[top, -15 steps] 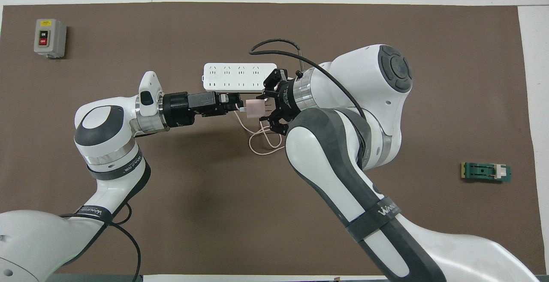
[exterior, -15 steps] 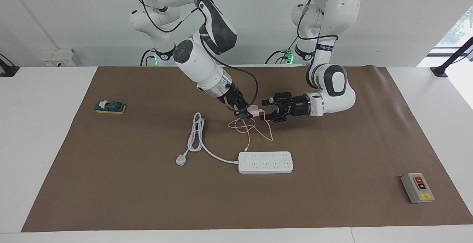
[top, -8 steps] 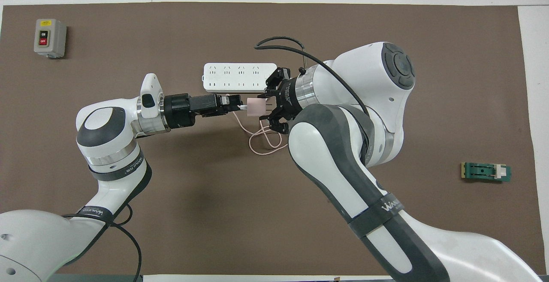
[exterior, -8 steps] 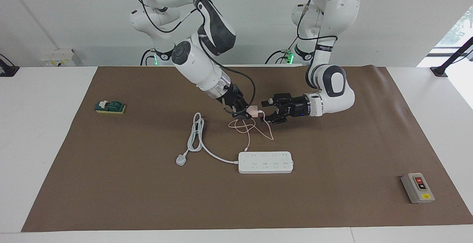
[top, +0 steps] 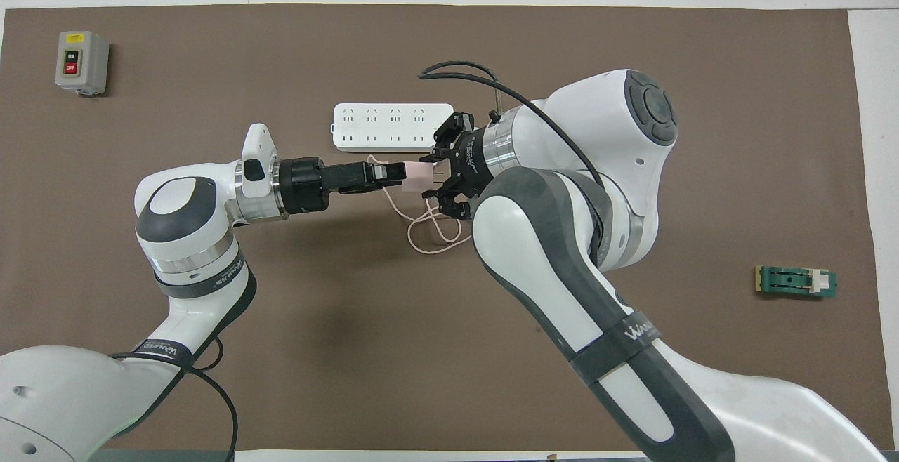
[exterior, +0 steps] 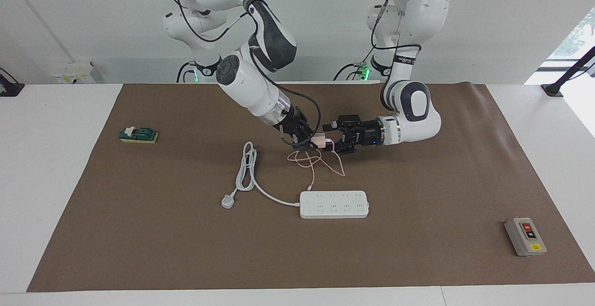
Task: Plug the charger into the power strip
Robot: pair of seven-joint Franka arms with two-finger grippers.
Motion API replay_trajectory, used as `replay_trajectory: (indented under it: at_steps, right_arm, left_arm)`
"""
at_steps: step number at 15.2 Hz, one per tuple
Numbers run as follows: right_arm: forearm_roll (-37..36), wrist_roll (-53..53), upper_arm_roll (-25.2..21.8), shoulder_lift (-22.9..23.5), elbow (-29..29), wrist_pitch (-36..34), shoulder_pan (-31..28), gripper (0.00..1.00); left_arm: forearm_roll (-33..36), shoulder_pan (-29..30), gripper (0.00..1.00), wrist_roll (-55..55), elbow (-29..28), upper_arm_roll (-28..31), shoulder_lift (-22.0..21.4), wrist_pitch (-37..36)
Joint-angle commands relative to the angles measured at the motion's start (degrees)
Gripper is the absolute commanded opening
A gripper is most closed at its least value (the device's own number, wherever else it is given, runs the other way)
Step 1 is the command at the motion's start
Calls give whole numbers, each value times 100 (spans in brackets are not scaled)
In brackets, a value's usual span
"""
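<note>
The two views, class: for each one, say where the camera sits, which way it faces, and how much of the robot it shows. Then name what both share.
Facing view: high across the table, looking back at the robots; both arms show from base to gripper.
Overhead view: high above the robots' end, looking forward and steeply down; the arms enter from the bottom edge.
Shared: the pink charger held up between the right gripper and left gripper, the power strip and the grey button box.

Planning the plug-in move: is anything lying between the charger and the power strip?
Only the charger's own pink cable loops on the mat between them. The charger, held up by the right gripper, otherwise has an open way to the power strip.
</note>
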Motion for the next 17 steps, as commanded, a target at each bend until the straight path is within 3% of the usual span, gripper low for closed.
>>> replay_trajectory:
  at_steps: [1, 9, 17]
  right_arm:
    - [121, 94, -4, 78, 138, -62, -24, 2]
    - [130, 94, -4, 78, 139, -53, -24, 3]
    - [130, 94, -4, 87, 138, -45, -24, 3]
  left_arm:
    - [-343, -218, 100, 118, 36, 58, 4, 102]
    - [-168, -157, 100, 118, 36, 84, 48, 84]
    - [-45, -130, 86, 118, 45, 102, 57, 146]
